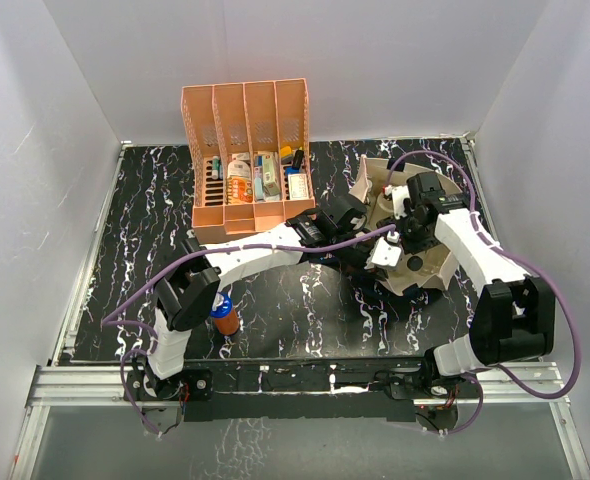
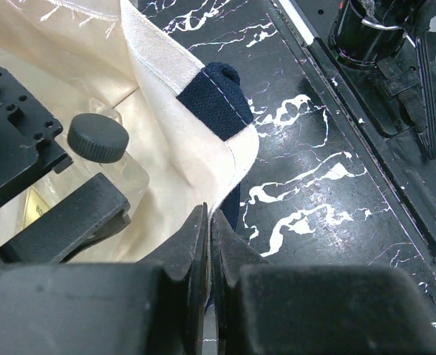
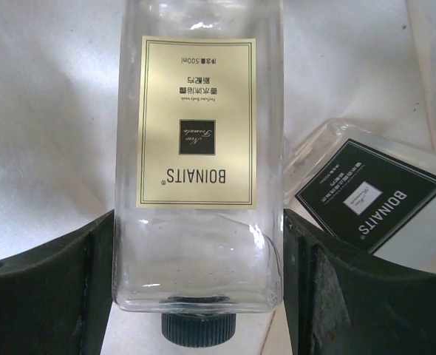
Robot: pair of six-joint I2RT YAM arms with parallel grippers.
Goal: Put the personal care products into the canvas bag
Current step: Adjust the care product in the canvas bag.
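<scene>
Looking down on a black white-veined table (image 1: 305, 300), with an orange file rack (image 1: 245, 110) standing at its back edge and bare marble showing in front of it down to the near rail. Finding the canvas bag (image 1: 370, 178) slumping open to the right of the rack, its far side close to the table's right edge. Pinching the bag's rim and navy strap (image 2: 214, 92) with the left gripper (image 2: 209, 244), jaws pressing fully together on the cloth. Gripping the clear square bottle (image 3: 196, 118) inside the bag with the right gripper (image 3: 199, 216), fingers standing wide apart and pressing against both flat sides; holding its long axis across the fingers, label toward the wrist. Noting a second clear bottle (image 3: 366, 192), dark-labelled, lying tilted just beside it against the canvas. Spotting the orange-brown bottle (image 1: 226, 320), blue-capped, sitting near the left arm's base, well apart from the bag
</scene>
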